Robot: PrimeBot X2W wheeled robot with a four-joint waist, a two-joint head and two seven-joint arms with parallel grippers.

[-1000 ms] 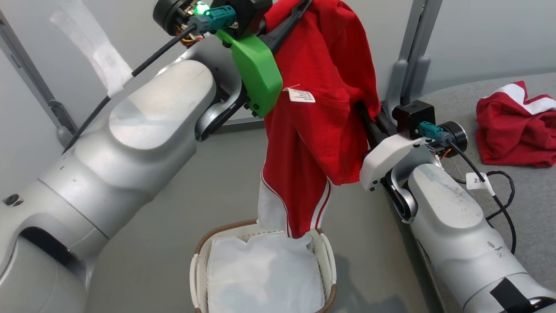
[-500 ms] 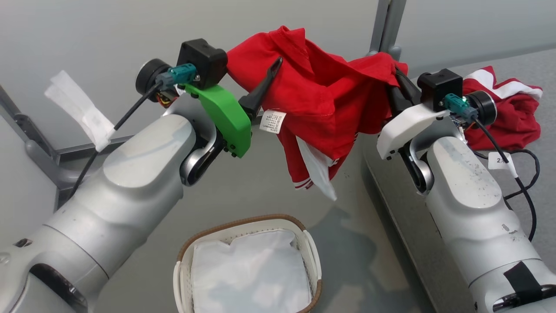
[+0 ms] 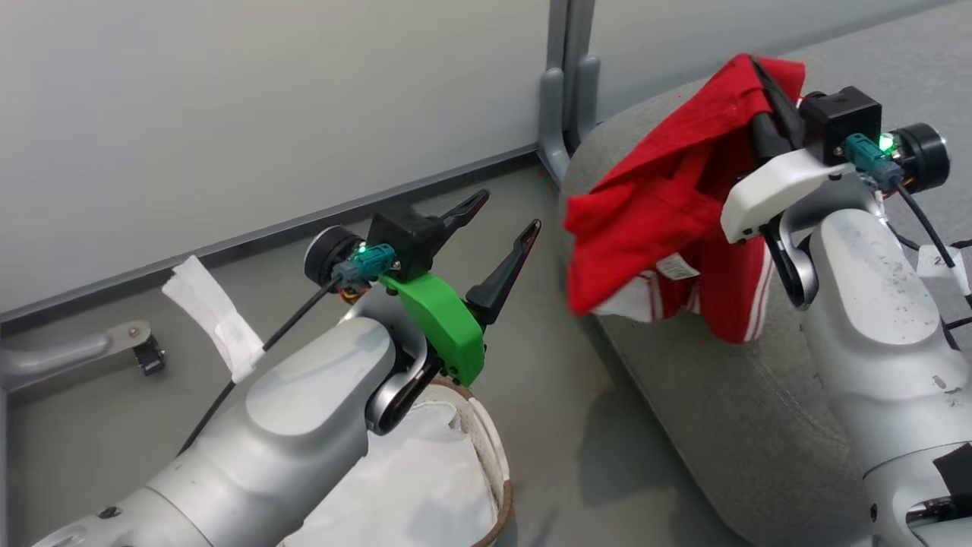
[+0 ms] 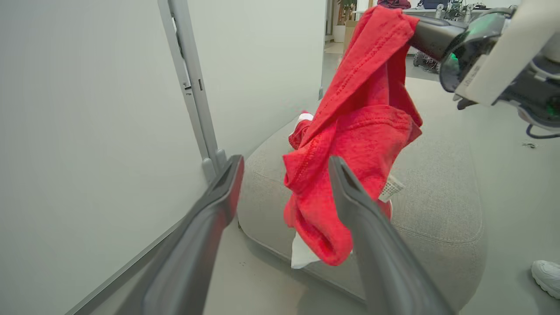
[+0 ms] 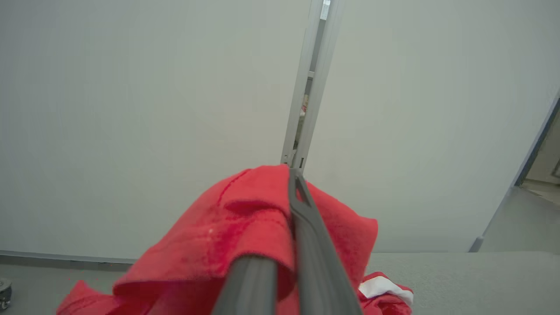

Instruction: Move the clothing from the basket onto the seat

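The right claw [image 5: 292,179] is clenched on a red garment [image 3: 661,205], pinching a bunched fold near its top. The rest hangs limp below and to the left of the fingers, beside the rounded edge of the seat [image 3: 699,410]; whether the hem touches the cushion cannot be told. The left claw [image 3: 509,210] is released, its jaws spread wide with nothing between them, apart from the cloth and on its left. The garment looks light and wholly soft: it drapes, folds on itself and offers no stiff part, so one pinch should carry it, though a thin fold may slip free. Thick gathered fabric is likely the safest hold, not the white stripes or the small label [image 3: 678,267] dangling under the claw. Below the left claw and its forearm sits the basket [image 3: 497,456], with its white liner [image 3: 410,486] showing. A second red piece [image 5: 385,293] lies on the seat just beyond the right claw, so the drop probably wants a spot beside it. A grey post [image 3: 566,83] stands against the wall behind both claws, close to the seat's corner. The low-hanging cloth could drag on the seat's edge and slide to the floor. A white shoe [image 4: 544,275] rests on the floor past the seat.
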